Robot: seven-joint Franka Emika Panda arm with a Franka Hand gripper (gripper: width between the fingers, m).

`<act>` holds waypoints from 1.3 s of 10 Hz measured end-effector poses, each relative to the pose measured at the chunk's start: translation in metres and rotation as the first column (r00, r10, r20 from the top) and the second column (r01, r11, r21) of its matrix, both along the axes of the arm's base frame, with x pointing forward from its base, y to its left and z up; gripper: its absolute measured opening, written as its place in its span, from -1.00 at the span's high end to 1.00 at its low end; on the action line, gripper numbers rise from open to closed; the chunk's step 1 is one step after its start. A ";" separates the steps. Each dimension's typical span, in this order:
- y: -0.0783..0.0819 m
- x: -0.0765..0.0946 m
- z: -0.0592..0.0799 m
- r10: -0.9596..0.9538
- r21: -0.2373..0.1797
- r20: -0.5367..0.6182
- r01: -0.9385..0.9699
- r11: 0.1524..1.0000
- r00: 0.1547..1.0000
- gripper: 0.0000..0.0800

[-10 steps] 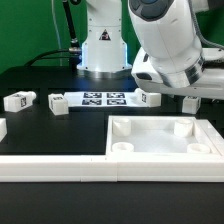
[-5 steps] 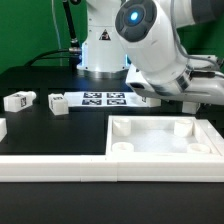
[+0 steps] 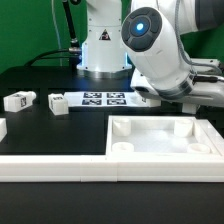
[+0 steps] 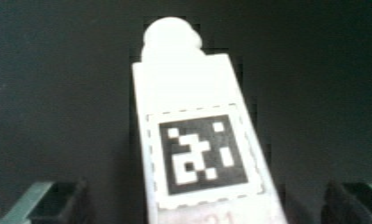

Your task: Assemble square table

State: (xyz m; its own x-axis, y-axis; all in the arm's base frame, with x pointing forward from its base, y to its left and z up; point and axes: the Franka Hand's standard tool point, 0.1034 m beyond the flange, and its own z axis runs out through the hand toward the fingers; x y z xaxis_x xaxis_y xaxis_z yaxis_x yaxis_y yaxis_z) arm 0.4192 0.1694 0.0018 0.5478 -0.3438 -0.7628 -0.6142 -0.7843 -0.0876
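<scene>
The white square table top (image 3: 165,141) lies tray-like with raised rim and round corner holes at the exterior view's right front. In the wrist view a white tagged leg (image 4: 192,130) lies lengthwise on the black table between my fingers (image 4: 46,203). My gripper (image 4: 201,206) is open, with a dark gap on each side of the leg. In the exterior view the arm (image 3: 160,55) hangs over the table top's far edge and hides the fingertips. A small tagged leg (image 3: 149,97) shows just beside the arm.
Two more legs (image 3: 18,100) (image 3: 58,104) lie at the exterior view's left, and the end of a white piece shows at the left edge. The marker board (image 3: 105,98) lies in front of the robot base. A long white bar (image 3: 60,166) edges the front.
The arm's wrist has turned and swung a little toward the exterior view's left, bringing its blue-lit joint into view. The table top and loose legs have not moved.
</scene>
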 end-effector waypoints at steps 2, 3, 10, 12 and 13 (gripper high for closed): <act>0.000 0.000 0.000 0.000 0.000 0.000 0.000 1.000 1.000 -0.02; 0.000 0.000 0.000 0.000 0.000 0.000 0.000 1.000 1.000 -0.02; -0.006 0.002 0.002 0.017 0.002 0.006 -0.017 1.000 1.000 0.28; -0.045 0.040 0.036 0.098 -0.023 0.094 -0.096 0.995 0.991 0.28; -0.047 0.049 0.055 0.124 -0.039 0.132 -0.120 0.992 0.983 0.28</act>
State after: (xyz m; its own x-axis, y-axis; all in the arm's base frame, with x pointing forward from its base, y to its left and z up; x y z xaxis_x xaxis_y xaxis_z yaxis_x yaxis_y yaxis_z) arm 0.4682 0.1221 0.0566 0.6833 -0.2900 -0.6701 -0.4979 -0.8563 -0.1372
